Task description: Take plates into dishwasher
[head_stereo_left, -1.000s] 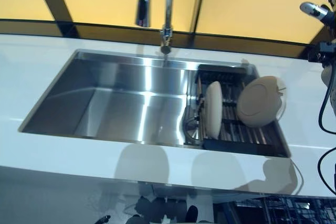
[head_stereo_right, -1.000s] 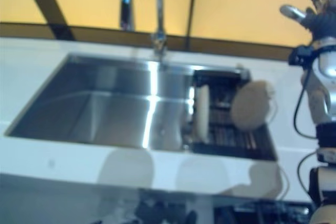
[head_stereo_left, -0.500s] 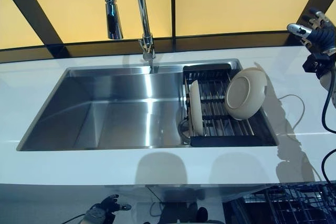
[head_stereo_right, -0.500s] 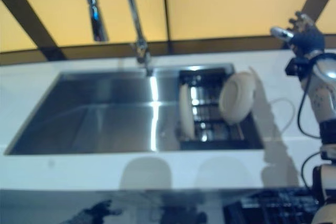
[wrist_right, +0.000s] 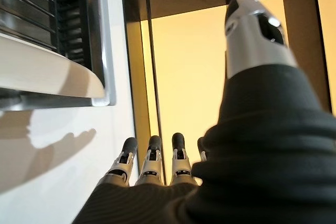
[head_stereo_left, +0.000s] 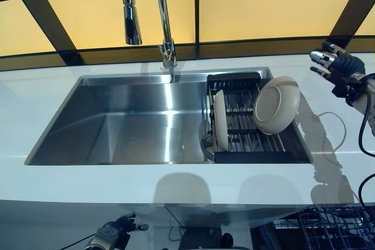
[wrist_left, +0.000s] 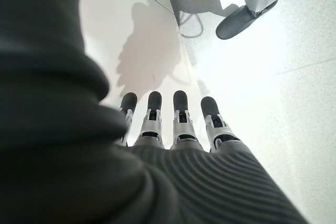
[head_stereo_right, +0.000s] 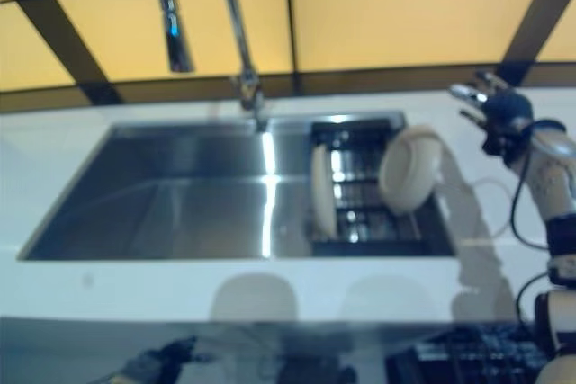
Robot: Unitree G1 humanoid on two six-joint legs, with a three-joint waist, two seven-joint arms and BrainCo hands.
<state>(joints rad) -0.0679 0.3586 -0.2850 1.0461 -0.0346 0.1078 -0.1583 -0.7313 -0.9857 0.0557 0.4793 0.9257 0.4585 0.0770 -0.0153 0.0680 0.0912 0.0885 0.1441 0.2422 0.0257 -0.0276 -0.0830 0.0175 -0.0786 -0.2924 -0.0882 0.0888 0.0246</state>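
Right hand (head_stereo_left: pixel 335 69) hovered open over counter (head_stereo_left: pixel 88 182), near tilted plate (head_stereo_left: pixel 275 105) in rack (head_stereo_left: pixel 252 155); second plate (head_stereo_left: pixel 221 120) upright beside. Left hand (head_stereo_left: pixel 111 235) hung low, fingers straight. Step: reach. Next: grasp tilted plate's rim.

Two plates (head_stereo_left: pixel 276 105) in one rack (head_stereo_left: pixel 252 155), possibly more hidden; one sink (head_stereo_left: pixel 117 121).

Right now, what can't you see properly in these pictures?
- Dishwasher rack: cut off by the left eye view's bottom edge and hidden under the counter.
- Upright plate: edge-on, so its face is hidden.
- Left hand: low, dark and small in the eye views.
- Faucet: top cut off by the frame.
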